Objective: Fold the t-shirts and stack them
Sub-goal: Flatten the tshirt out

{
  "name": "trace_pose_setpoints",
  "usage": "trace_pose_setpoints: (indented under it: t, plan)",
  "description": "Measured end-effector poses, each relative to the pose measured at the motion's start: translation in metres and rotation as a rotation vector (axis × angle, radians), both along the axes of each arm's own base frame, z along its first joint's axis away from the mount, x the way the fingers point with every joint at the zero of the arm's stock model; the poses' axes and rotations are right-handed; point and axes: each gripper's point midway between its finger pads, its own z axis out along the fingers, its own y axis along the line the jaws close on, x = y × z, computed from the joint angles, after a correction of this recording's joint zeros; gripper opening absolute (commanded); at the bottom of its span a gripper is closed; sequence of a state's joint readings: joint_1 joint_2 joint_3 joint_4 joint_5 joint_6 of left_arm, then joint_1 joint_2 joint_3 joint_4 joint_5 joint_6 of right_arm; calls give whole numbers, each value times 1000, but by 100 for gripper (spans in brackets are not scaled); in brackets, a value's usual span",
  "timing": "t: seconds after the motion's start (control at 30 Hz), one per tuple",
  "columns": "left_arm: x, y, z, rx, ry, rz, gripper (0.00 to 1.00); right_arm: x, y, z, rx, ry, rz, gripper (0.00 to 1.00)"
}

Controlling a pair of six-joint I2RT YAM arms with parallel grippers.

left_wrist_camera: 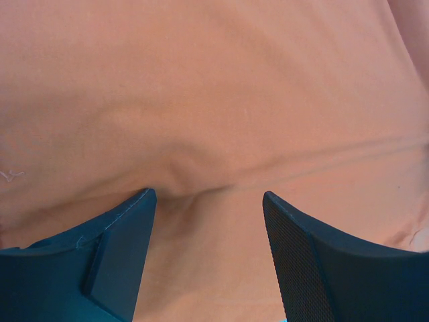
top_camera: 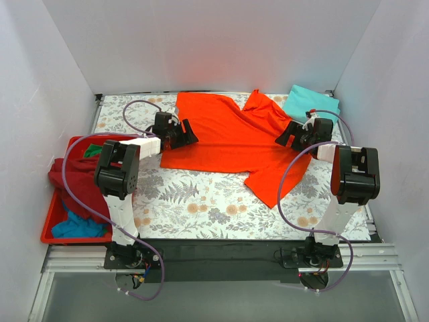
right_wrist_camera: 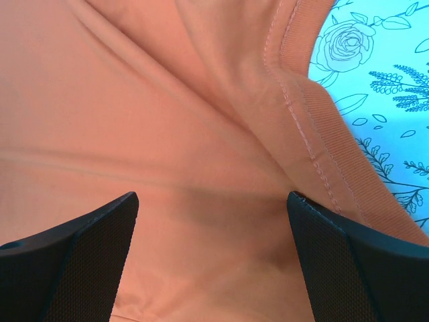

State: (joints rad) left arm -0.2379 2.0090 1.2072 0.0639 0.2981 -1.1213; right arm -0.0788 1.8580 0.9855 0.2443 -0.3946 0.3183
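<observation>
Laundry waits nearest, in the red tray (top_camera: 47,235) at the left edge of the worktop (top_camera: 214,201): a maroon shirt (top_camera: 70,174), a blue one (top_camera: 77,227) and a scrap of green (top_camera: 94,149). Beyond it the orange-red t-shirt (top_camera: 234,144) lies spread across the floral middle, one corner trailing toward the near right. The left fingers (left_wrist_camera: 114,255) hang part open over its left edge, nothing between them, with a soft crease just ahead. The right fingers (right_wrist_camera: 80,255) are fully open beside a ribbed, stitched hem (collar or sleeve, I cannot tell). To fold cleanly, I judge both should settle onto the cloth, pinch the edge fully, then lift and carry together so the fold line stays straight. Farthest back, the mint-teal shirt (top_camera: 312,102) sits folded in the right corner, the likely stacking place.
</observation>
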Motion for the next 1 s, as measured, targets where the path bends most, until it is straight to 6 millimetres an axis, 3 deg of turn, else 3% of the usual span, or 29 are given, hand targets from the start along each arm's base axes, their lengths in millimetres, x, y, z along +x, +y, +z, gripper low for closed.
trace_pose_setpoints:
  t: [0.2, 0.33, 0.5, 0.6, 0.67, 0.73, 0.9, 1.0]
  plan:
    - [0, 4, 0, 17, -3, 28, 64, 0, -1, 2, 1, 12, 5, 98]
    - [-17, 19, 4, 52, 4, 90, 64, -3, 3, 4, 25, 31, 33, 98]
    - [-41, 51, 46, 110, -78, 218, 63, -7, 7, 5, 47, 41, 58, 98]
    - [-50, 69, 83, 129, -169, 294, 58, -10, 9, 6, 53, 39, 66, 98]
    - [-54, 79, 94, 145, -204, 340, 49, -16, 11, 8, 57, 36, 72, 98]
    - [-61, 88, 88, 177, -194, 369, 47, -25, 15, 12, 62, 31, 83, 98]
    - [-92, 106, 31, 282, -46, 394, 44, -41, 22, 35, 60, -25, 103, 98]
    - [-104, 113, 14, 326, 11, 401, 43, -48, 26, 54, 57, -76, 115, 98]
